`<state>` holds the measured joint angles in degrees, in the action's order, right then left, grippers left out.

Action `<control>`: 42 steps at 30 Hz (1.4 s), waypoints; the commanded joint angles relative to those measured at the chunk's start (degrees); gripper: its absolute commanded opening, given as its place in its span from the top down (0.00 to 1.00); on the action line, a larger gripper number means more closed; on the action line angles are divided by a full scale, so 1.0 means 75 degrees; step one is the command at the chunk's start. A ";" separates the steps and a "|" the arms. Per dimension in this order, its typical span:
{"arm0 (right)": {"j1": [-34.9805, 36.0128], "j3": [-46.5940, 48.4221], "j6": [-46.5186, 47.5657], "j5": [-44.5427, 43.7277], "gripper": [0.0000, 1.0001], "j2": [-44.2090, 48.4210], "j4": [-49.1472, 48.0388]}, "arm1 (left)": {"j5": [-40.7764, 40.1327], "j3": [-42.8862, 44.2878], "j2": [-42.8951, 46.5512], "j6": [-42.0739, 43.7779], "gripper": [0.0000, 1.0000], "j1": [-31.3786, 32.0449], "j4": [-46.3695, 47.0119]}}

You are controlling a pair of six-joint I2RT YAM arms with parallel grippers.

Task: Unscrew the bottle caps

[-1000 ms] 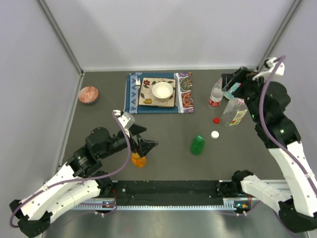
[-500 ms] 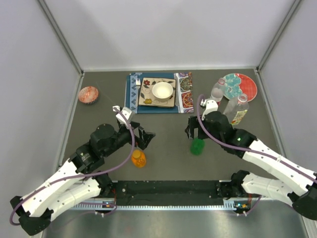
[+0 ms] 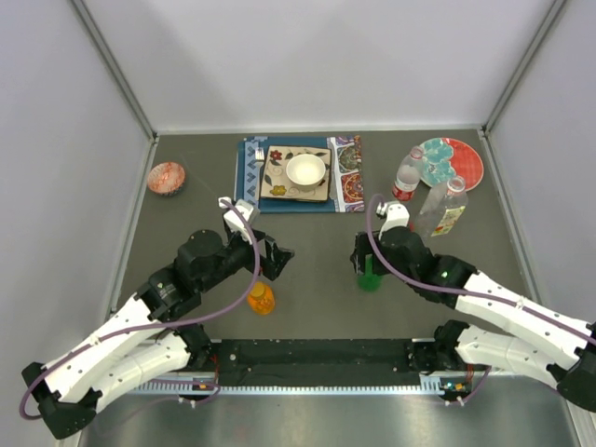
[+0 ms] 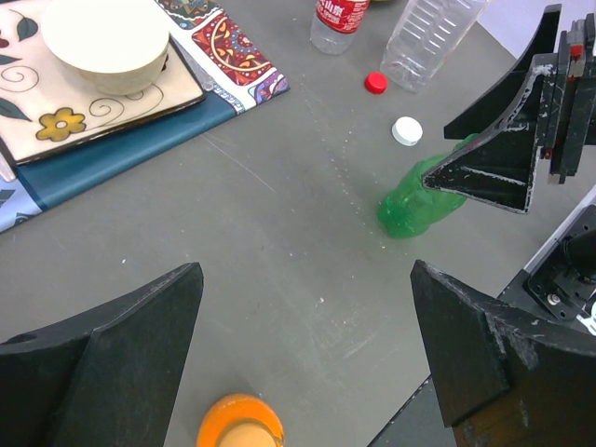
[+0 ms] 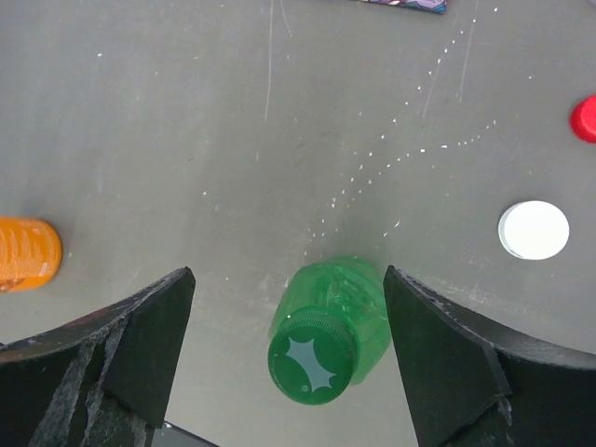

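**A:** While the right gripper point(image 5: 289, 284) hangs over the green bottle point(image 3: 371, 278), is it clamped on it?

**B:** No. The jaws are spread, one finger on each side, with a clear gap only on the left side in its wrist view. Nothing is grasped.

**A:** Bottle location?

**B:** About 4 o'clock from the middle of the table point(image 3: 317, 237) in the top view. The green cap point(image 5: 312, 355) is on the neck.

**A:** Left side?

**B:** The left gripper point(image 4: 305, 275) is spread wide too, and empty. The orange bottle point(image 3: 261, 298) is between 6 and 7 o'clock of it, near but not between the fingers. Its cap is on.

**A:** Loose caps?

**B:** The white cap point(image 5: 533, 230) lies on the table at 2 o'clock from the green cap in the right wrist view. The red cap point(image 5: 587, 118) is beyond it on roughly the same bearing, cut by the frame edge. The two aren't touching.

**A:** Other bottles?

**B:** The red-label bottle point(image 3: 406, 177) and the larger clear bottle point(image 3: 443, 209) stand at 2 o'clock on the table, near each other.
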<state>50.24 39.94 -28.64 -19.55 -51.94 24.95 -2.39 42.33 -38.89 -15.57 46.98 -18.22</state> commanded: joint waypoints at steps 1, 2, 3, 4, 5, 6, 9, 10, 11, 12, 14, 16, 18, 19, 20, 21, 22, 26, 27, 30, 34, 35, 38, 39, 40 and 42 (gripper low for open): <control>0.0169 -0.0052 -0.0294 -0.0322 0.19 0.0211 -0.0245 | 0.0073 0.0005 -0.0005 -0.0068 0.01 0.0005 0.0331; 0.0169 -0.0064 -0.0306 -0.0334 0.21 0.0222 -0.0245 | 0.0073 -0.0007 -0.0017 -0.0091 0.01 0.0005 0.0355; 0.0169 -0.0076 -0.0329 -0.0358 0.22 0.0223 -0.0245 | 0.0096 -0.0018 -0.0017 -0.0092 0.01 0.0005 0.0343; 0.0169 -0.0099 -0.0318 -0.0370 0.27 0.0246 -0.0245 | 0.0085 -0.0030 -0.0029 -0.0092 0.01 0.0005 0.0355; 0.0169 -0.0111 -0.0329 -0.0393 0.29 0.0269 -0.0233 | 0.0096 -0.0053 -0.0006 -0.0092 0.01 0.0005 0.0355; 0.0169 -0.0123 -0.0329 -0.0405 0.31 0.0269 -0.0233 | 0.0096 -0.0065 0.0006 -0.0115 0.01 0.0005 0.0343; 0.0180 -0.0158 -0.0341 -0.0428 0.36 0.0281 -0.0198 | 0.0120 -0.0124 0.0041 -0.0115 0.01 0.0005 0.0355; 0.0169 -0.0181 -0.0341 -0.0417 0.36 0.0293 -0.0198 | 0.0120 -0.0124 0.0053 -0.0115 0.01 0.0005 0.0355; 0.0169 -0.0193 -0.0353 -0.0417 0.36 0.0281 -0.0163 | 0.0143 -0.0147 0.0053 -0.0115 0.01 -0.0006 0.0343; 0.0180 -0.0193 -0.0353 -0.0417 0.36 0.0281 -0.0139 | 0.0143 -0.0147 0.0042 -0.0115 0.01 -0.0006 0.0343; 0.0180 -0.0251 -0.0399 -0.0452 0.36 0.0293 -0.0104 | 0.0167 -0.0159 0.0053 -0.0138 0.01 0.0005 0.0355; 0.0180 -0.0321 -0.0446 -0.0498 0.39 0.0340 -0.0057 | 0.0178 -0.0182 0.0041 -0.0138 0.01 0.0005 0.0343; 0.0180 -0.0345 -0.0470 -0.0487 0.44 0.0398 -0.0034 | 0.0190 -0.0206 0.0030 -0.0138 0.01 -0.0006 0.0366; 0.0169 -0.0345 -0.0482 -0.0522 0.50 0.0422 -0.0010 | 0.0190 -0.0206 0.0030 -0.0150 0.01 0.0005 0.0378; 0.0169 -0.0334 -0.0482 -0.0522 0.53 0.0445 0.0001 | 0.0190 -0.0218 0.0018 -0.0162 0.01 0.0005 0.0378; 0.0180 -0.0334 -0.0493 -0.0522 0.56 0.0468 0.0013 | 0.0213 -0.0218 0.0030 -0.0150 0.01 0.0005 0.0390; 0.0169 -0.0287 -0.0470 -0.0511 0.63 0.0504 0.0025 | 0.0214 -0.0218 0.0018 -0.0162 0.01 0.0005 0.0390; 0.0192 0.0099 -0.0306 -0.0277 0.75 0.0609 0.0072 | 0.0178 -0.0148 0.0041 -0.0162 0.01 0.0005 0.0402; 0.0181 0.0239 -0.0259 -0.0183 0.77 0.0609 0.0072 | 0.0097 -0.0124 0.0041 -0.0173 0.01 -0.0006 0.0425; 0.0180 0.1094 -0.0107 0.0309 0.86 0.0306 0.0107 | -0.0254 0.0075 0.0077 -0.0232 0.01 -0.0006 0.0437; 0.0169 0.2789 -0.0212 0.1547 1.00 -0.0631 0.0294 | -0.0469 0.0590 -0.0145 -0.0255 0.01 -0.0380 0.0308; 0.0169 0.3062 -0.0235 0.1819 1.00 -0.1074 0.0318 | -0.0130 0.0835 -0.0332 -0.0348 0.01 -0.0892 0.0238; 0.0157 0.3953 -0.0341 0.2803 1.00 -0.1569 0.0353 | 0.1896 0.0954 -0.0416 -0.1038 0.01 -0.2017 0.0494; 0.0157 0.4269 -0.0329 0.3050 1.00 -0.1826 0.0376 | 0.2307 0.0931 -0.0381 -0.1134 0.01 -0.2242 0.0797; 0.0145 0.4388 -0.0387 0.3505 1.00 -0.1909 0.0353 | 0.2706 0.0850 -0.0334 -0.1181 0.01 -0.2442 0.0963; 0.0110 0.4669 -0.0458 0.3894 1.00 -0.2038 0.0318 | 0.3726 0.0779 -0.0205 -0.1193 0.01 -0.2643 0.1256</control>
<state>50.89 69.76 -30.87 -1.37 -65.34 28.27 8.29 47.33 -41.93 -21.21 30.61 -15.51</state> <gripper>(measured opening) 0.362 0.990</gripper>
